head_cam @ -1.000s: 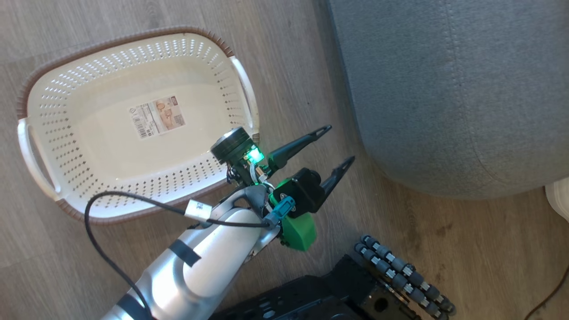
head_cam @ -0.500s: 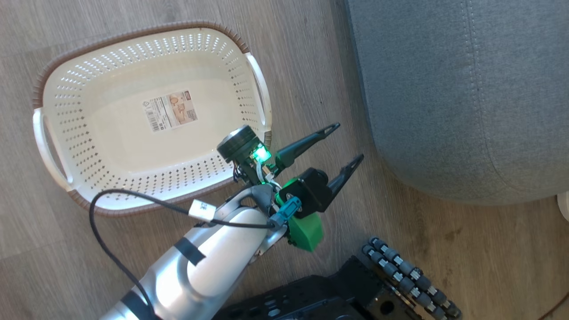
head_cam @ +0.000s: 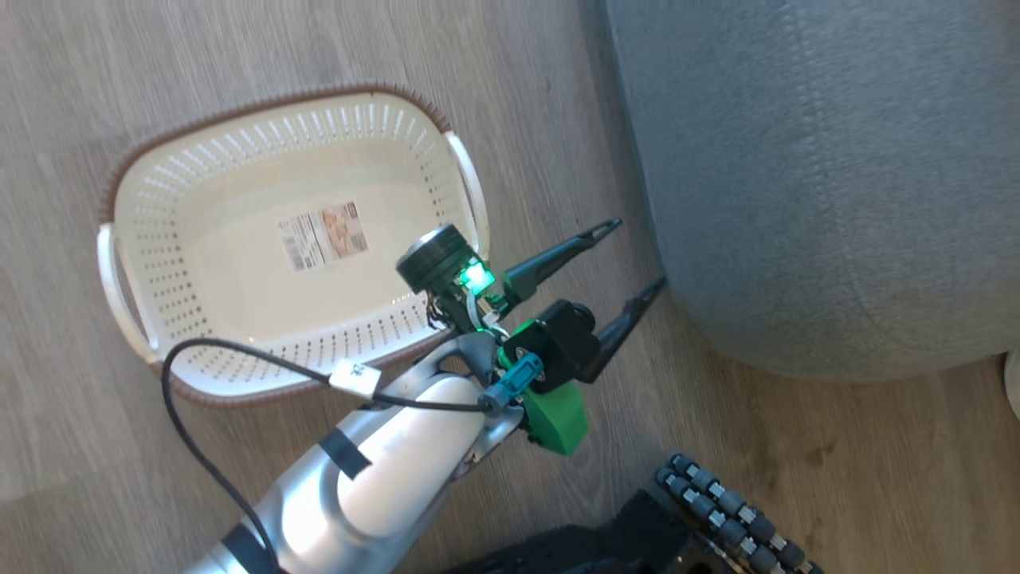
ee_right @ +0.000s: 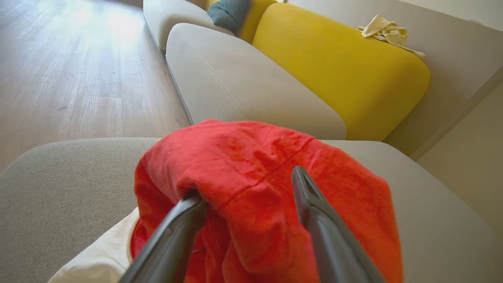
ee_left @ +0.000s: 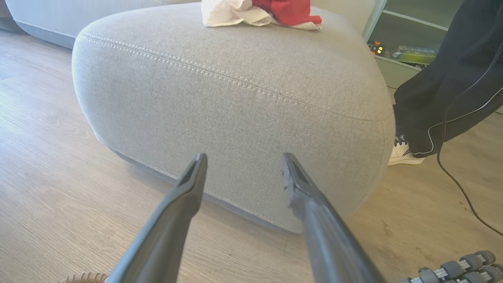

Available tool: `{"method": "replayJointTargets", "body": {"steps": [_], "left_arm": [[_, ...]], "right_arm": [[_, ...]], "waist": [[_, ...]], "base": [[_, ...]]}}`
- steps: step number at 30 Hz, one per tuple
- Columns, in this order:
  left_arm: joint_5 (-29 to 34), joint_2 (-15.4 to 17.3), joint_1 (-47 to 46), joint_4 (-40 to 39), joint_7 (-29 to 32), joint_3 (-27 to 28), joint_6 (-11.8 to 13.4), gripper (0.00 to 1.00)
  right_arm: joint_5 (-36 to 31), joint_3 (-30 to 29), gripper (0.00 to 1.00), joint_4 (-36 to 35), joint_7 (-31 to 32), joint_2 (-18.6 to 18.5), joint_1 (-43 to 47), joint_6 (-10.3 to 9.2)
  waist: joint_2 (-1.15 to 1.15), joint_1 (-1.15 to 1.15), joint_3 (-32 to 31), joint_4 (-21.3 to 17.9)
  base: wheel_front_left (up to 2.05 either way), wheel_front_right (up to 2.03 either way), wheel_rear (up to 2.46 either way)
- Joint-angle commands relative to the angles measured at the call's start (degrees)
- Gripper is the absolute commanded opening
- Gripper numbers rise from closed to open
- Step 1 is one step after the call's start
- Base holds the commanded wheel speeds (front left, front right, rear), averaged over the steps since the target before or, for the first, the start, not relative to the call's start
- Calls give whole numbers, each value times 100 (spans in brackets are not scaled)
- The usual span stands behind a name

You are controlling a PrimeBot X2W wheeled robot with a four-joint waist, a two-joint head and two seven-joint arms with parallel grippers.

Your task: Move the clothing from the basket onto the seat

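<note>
Left wrist view: the left gripper (ee_left: 243,157) is hovering low over the wooden floor (ee_left: 59,177). Its jaws are standing wide apart, gripping nothing, and pointing at the side of the grey seat (ee_left: 235,98).

Head view: this gripper is hanging between the seat and the cream basket (head_cam: 199,183). The basket is sitting on the floor with its label (head_cam: 323,235) showing.

Right wrist view: the right gripper (ee_right: 245,184) jaws are released and spread. The red-and-white garment is bunching between and around them, heaped on the seat top.

The red-and-white garment (ee_left: 267,11) is lying at the seat's far top edge. Beyond, a person's dark trouser leg (ee_left: 444,98) and white shoe (ee_left: 402,155) are standing beside the seat.
</note>
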Motion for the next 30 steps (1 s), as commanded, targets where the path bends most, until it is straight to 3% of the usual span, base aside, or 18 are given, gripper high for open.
{"method": "replayJointTargets", "body": {"steps": [1, 15, 23, 30], "left_arm": [[-77, -94, 150, -233, -28, 4, -13, 100], [-558, -95, 758, -635, -28, 108, 124, 100], [-680, -95, 1206, -870, -28, 473, 187, 100], [-721, -95, 1694, -1000, -28, 794, 220, 100]], "right_arm": [[0, 70, 100, -206, -4, -252, 183, -3], [77, 717, 100, -1291, -4, -318, 686, -3], [264, 834, 100, -2439, -4, -411, 1114, -3], [568, 728, 100, -3488, -4, -93, 1747, -3]], "waist": [[0, 0, -201, -23], [0, 0, -1661, 25], [0, 0, -2337, 281], [0, 0, -2841, 484]], "base": [[0, 0, 0], [0, 0, 0], [0, 0, 0], [0, 0, 0]]}}
